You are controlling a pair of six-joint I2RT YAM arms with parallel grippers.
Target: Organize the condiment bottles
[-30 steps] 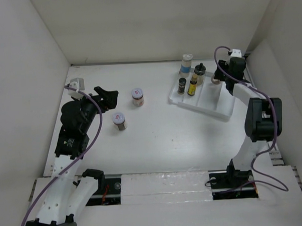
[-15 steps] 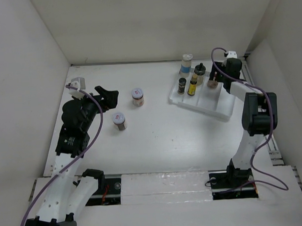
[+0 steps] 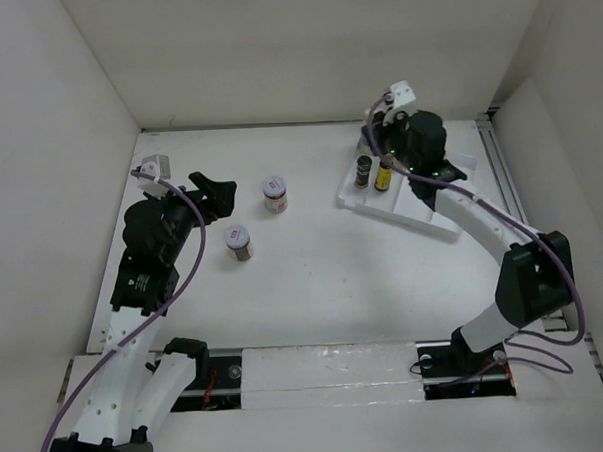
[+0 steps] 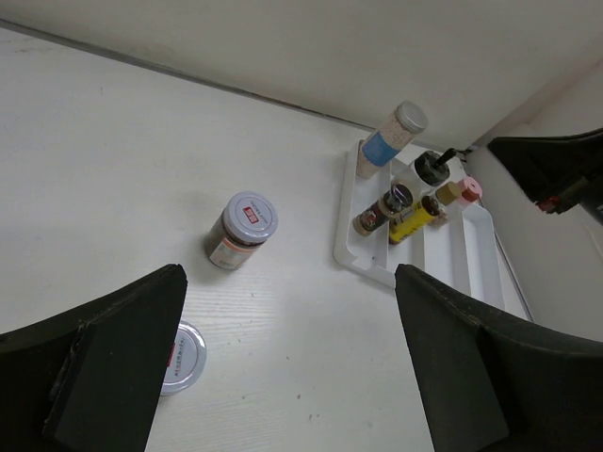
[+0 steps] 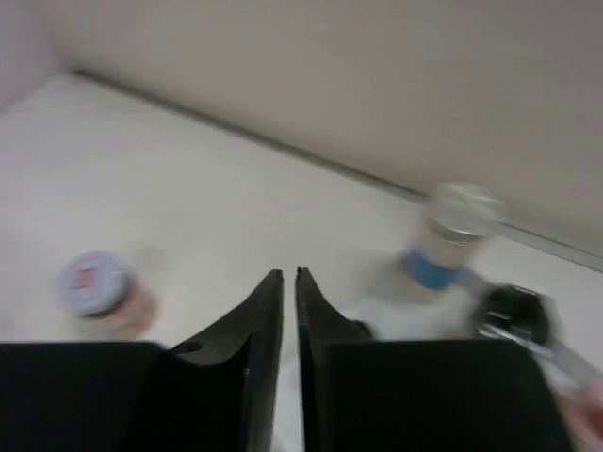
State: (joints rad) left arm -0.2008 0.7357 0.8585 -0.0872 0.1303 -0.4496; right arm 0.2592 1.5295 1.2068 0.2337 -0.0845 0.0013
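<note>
Two silver-lidded jars stand loose on the table, one point(image 3: 275, 193) point(image 4: 240, 231) farther back and one point(image 3: 239, 241) point(image 4: 179, 356) nearer. My left gripper point(image 3: 215, 195) point(image 4: 301, 377) is open beside them, holding nothing. In the white tray point(image 3: 431, 212) point(image 4: 462, 254) stand a small dark bottle point(image 3: 363, 170) point(image 4: 382, 209), a yellow bottle point(image 3: 384, 174) point(image 4: 415, 218), a blue-labelled bottle point(image 4: 391, 137) point(image 5: 448, 235), a black-capped bottle point(image 4: 433, 168) point(image 5: 513, 306) and a pink-lidded bottle point(image 4: 462, 191). My right gripper point(image 3: 386, 142) point(image 5: 289, 275) hovers over the tray's back left, shut and empty.
White walls close in the table at the back, left and right. In the top view my right arm point(image 3: 481, 218) crosses over the tray and hides its back bottles. Nothing lies loose in the back left corner.
My right gripper has left the pink-lidded bottle in the tray, swung left from the tray's right end to its back left, and shut. The left arm has stayed put.
</note>
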